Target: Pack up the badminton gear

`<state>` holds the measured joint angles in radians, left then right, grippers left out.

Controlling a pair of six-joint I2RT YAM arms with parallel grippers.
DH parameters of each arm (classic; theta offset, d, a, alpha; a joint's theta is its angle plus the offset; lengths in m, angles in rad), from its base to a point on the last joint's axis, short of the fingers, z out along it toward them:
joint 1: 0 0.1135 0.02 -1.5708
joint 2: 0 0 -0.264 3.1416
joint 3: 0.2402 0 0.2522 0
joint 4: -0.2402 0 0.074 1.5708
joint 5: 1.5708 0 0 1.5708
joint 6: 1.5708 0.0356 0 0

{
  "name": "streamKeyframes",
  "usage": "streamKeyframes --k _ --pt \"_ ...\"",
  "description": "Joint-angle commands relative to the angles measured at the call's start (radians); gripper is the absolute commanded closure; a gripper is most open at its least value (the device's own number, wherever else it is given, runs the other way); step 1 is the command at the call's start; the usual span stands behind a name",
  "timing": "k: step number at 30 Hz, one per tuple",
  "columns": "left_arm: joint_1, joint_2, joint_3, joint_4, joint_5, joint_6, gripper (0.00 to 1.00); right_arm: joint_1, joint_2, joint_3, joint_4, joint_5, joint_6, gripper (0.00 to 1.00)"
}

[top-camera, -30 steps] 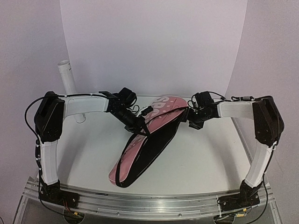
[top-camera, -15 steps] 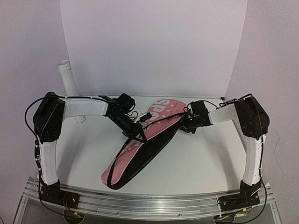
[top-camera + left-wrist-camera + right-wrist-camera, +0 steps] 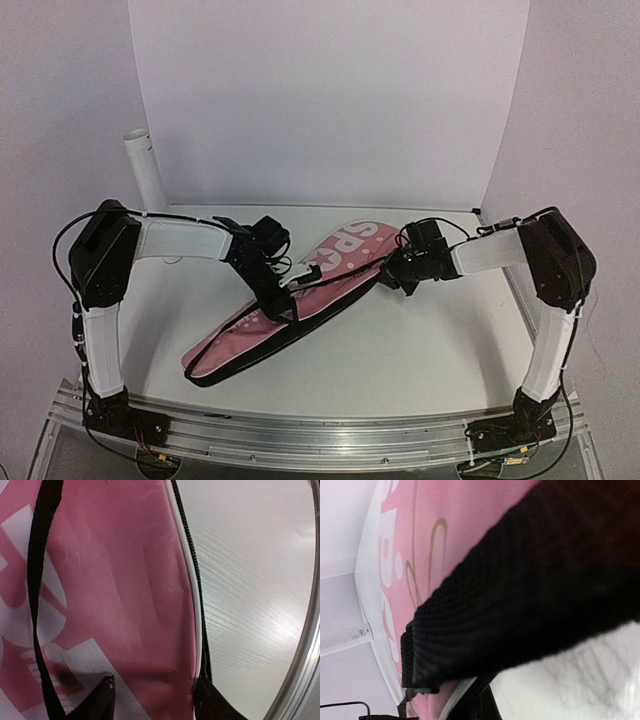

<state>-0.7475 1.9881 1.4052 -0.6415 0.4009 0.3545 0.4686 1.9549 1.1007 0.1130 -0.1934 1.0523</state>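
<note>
At the near edge a metal rail (image 3: 320, 435) carries both arm bases, and the white desk (image 3: 430, 340) spreads out beyond it. A pink bag (image 3: 245, 335) lies flat and slantwise on the desk. Its narrow end is nearest, toward the left. Its wide end, which bears white lettering, is farther back near the middle. A black border runs along the bag's near long side.

The left gripper (image 3: 287, 300) hangs over the middle of the bag, pointing down. In the left wrist view its jaws stand spread, with pink cloth between the two dark fingertips (image 3: 102, 700). I cannot tell whether they touch the cloth or hang just above it. The bag's zipper edge runs toward one fingertip.

The right gripper (image 3: 393, 270) reaches in from the right to the bag's edge, beside the wide end. Its jaws are pressed together on the black strap (image 3: 530, 580). The strap fills most of the right wrist view, with pink cloth and white letters behind it. From above, the strap shows as a thin dark line running from the right gripper across the bag toward the left gripper.

The rackets and shuttlecocks show in no view, and I cannot tell whether they are inside the bag.

A white tube (image 3: 145, 165) stands at the far left, against the backdrop and well apart from the bag.
</note>
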Motion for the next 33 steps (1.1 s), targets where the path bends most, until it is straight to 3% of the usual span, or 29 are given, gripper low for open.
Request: streamKeyframes --k 1,6,14,17,21,24,28,31,33 --pt "-0.061 -0.058 0.037 0.081 -0.164 0.110 0.27 0.113 -0.164 0.007 -0.064 0.017 0.142 1.00" --pt "-0.118 -0.128 0.050 0.097 -0.139 0.149 0.01 0.184 -0.292 0.063 -0.222 0.123 0.140 1.00" --pt "-0.184 -0.156 0.048 0.114 -0.187 0.196 0.01 0.257 -0.363 0.100 -0.264 0.186 0.196 1.00" --pt "-0.184 -0.146 0.034 0.126 -0.273 0.219 0.14 0.263 -0.388 0.079 -0.267 0.193 0.204 1.00" --pt "-0.179 -0.145 0.014 0.141 -0.327 0.228 0.46 0.265 -0.404 0.070 -0.271 0.191 0.201 1.00" --pt "-0.179 -0.138 0.017 0.135 -0.316 0.221 0.62 0.265 -0.410 0.068 -0.274 0.189 0.199 1.00" --pt "-0.179 -0.125 0.047 0.115 -0.320 0.201 0.98 0.264 -0.419 0.078 -0.287 0.176 0.155 1.00" --pt "-0.177 -0.124 0.080 0.097 -0.307 0.181 1.00 0.260 -0.411 0.150 -0.358 0.124 0.007 0.98" --pt "-0.167 -0.120 0.104 0.077 -0.287 0.158 1.00 0.252 -0.411 0.204 -0.420 0.063 -0.164 0.84"
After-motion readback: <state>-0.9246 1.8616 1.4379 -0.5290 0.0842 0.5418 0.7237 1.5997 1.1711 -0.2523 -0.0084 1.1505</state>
